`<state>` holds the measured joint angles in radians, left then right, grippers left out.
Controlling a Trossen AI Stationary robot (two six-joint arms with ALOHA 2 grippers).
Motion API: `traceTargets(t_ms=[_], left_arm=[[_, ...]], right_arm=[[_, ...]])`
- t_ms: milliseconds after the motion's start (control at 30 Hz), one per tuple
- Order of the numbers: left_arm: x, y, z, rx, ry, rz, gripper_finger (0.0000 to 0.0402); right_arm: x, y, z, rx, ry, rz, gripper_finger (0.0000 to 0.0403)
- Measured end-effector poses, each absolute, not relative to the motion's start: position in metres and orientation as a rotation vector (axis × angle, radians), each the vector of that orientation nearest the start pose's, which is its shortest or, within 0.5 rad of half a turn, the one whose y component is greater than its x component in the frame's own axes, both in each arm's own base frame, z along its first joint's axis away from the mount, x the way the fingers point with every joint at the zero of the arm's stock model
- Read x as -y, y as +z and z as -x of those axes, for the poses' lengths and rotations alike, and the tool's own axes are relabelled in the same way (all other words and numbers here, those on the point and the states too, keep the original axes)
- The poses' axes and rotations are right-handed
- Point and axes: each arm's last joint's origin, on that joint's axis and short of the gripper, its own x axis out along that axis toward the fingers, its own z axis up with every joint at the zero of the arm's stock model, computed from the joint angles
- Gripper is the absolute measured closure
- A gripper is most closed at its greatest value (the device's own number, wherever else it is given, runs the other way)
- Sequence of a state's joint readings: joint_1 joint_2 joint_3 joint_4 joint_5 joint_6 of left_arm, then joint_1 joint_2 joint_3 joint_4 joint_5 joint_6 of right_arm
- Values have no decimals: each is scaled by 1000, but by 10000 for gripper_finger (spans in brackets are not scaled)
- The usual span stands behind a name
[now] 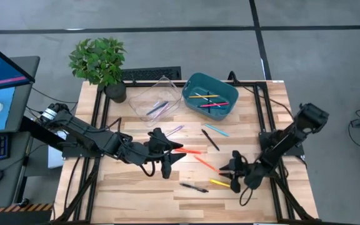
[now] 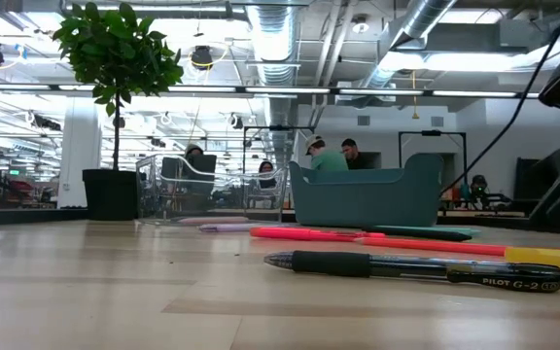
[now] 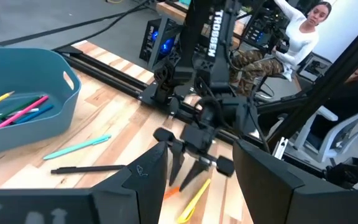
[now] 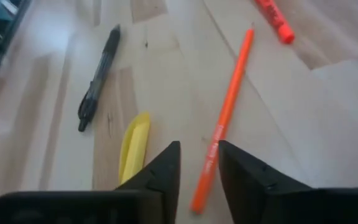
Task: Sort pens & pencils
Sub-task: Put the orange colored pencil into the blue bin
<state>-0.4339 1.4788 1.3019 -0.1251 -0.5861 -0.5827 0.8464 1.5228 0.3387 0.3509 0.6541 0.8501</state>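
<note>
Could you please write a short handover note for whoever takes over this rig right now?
Left gripper: open, empty, mid-table by the red pen.
Right gripper: open, empty, low over the orange pencil, with the yellow pen beside it.
Done: several sticks in the teal bin, a couple in the clear bin.
Left: red, orange, yellow, black pen, a teal one, another black one and a purple one loose on the table.

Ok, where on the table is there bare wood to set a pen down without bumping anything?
Bare wood: the front left corner of the table, under the left arm, and the front edge below the black pen. The back right strip beside the teal bin is also free. Crowded: the middle, between the left gripper and right gripper, with their fingers over loose pens.
</note>
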Motion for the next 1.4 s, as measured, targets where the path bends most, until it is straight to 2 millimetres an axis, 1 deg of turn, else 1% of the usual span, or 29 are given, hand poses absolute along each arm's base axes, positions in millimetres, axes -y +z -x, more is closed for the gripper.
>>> traceTargets(t_ms=[100,267,367,533,700,767,867,1067,1133,1267,1400], left_arm=[[126,355,-311,-211,223,429,228],[126,355,-311,-211,226,428,228],[125,354,-311,-219,229,422,228],[124,350,-309,-252,260,395,228],[123,348,-309,-260,295,380,228],[122,348,-309,-262,300,379,228],[122,348,-309,-261,300,381,228],[122,347,-309,-268,303,377,228],[121,347,-309,-268,307,376,228],[117,347,-310,-265,318,379,228],[115,347,-311,-262,326,393,228]], right_arm=[[-157,91,-163,-631,-97,-222,242],[-156,79,-159,-593,-213,-220,191],[-158,71,-155,-580,-238,-186,181],[-167,56,-149,-519,-241,-155,188],[-168,39,-142,-470,-309,-118,202],[-165,37,-142,-465,-346,-134,216],[-162,36,-140,-479,-369,-107,256],[-159,39,-140,-506,-364,-50,356],[-158,39,-140,-505,-367,-54,379],[-158,39,-140,-500,-371,-68,379],[-158,45,-140,-511,-365,-119,379]])
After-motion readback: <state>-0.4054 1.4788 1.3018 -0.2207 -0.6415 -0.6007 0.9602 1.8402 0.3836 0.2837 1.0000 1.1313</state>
